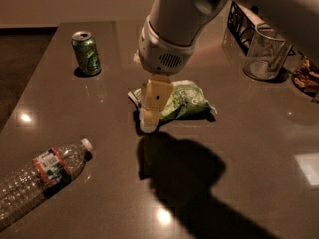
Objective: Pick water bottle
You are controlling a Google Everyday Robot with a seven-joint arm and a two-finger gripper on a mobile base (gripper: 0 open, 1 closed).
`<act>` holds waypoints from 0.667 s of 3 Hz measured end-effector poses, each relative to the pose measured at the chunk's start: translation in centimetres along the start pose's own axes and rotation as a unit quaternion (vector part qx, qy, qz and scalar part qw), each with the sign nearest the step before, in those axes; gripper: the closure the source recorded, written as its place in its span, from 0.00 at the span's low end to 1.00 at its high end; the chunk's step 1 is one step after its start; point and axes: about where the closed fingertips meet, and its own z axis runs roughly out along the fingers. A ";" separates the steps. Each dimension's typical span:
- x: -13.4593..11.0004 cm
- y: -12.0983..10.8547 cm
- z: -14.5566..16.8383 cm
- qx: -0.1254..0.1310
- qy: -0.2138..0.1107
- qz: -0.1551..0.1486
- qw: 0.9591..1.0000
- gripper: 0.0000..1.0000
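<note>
The water bottle [42, 176], clear ribbed plastic with a white cap and a red-and-teal label band, lies on its side at the table's front left, cap pointing up and right. The gripper [149, 123] hangs from the white arm over the middle of the table, in front of the left end of a green snack bag [182, 101]. It is well to the right of the bottle and above the table, not touching the bottle.
A green soda can [85, 53] stands at the back left. A clear glass jar [264, 58] stands at the back right, with a dark wire rack [244, 26] behind it and brown items [306, 78] at the right edge. The arm's shadow falls on the brown table [99, 108].
</note>
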 end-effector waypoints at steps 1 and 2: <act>-2.8 1.1 2.6 -0.024 -0.003 -0.034 0.999 0.00; -5.4 2.4 5.3 -0.047 0.002 -0.070 0.996 0.00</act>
